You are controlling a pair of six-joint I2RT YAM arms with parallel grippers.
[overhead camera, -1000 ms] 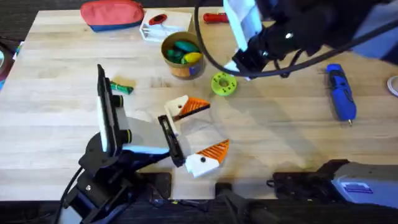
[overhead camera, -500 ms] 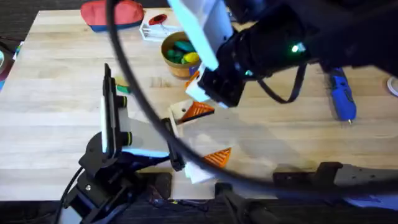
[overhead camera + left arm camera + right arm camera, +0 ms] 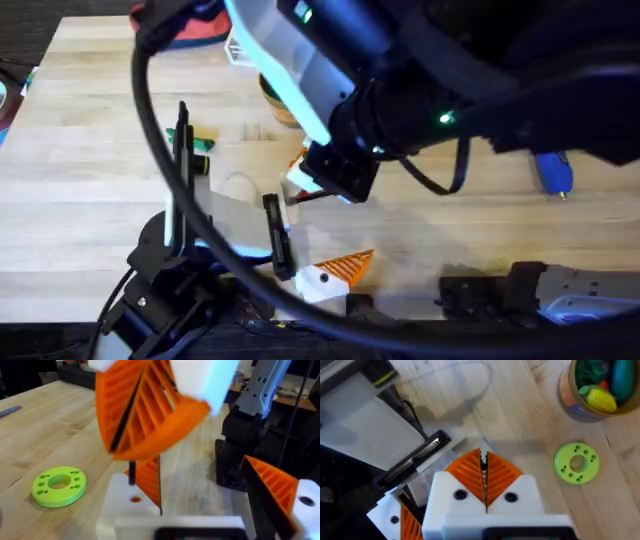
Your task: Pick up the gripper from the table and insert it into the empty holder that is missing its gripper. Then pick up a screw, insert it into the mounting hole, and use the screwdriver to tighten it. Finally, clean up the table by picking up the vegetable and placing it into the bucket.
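1. While the right arm reaches across the middle of the counter, large and dark under the overhead camera, the right claw has its 2 orange ribbed pads pressed together, with a thin dark slit between them.
2. Seen from the left wrist, a thin dark pin shows just below those pads. It stands over a small hole in the white block of one left finger. Whether the pads grip the pin cannot be told.
3. The left claw is spread wide with nothing between its fingers. Each finger is a white block carrying an orange wedge, and the right claw hangs above one of them.
4. The vegetable lies on the counter to the left of the right claw, close beside the left arm's upright black link and well apart from the bucket.
5. The bucket stands upright on the counter and holds green, blue and yellow toy pieces. In the overhead view the right arm covers most of it.
6. The screwdriver lies on the counter at the far right, and the arm hides its upper part.
7. A lime green ring lies flat near the bucket, between it and the claws.
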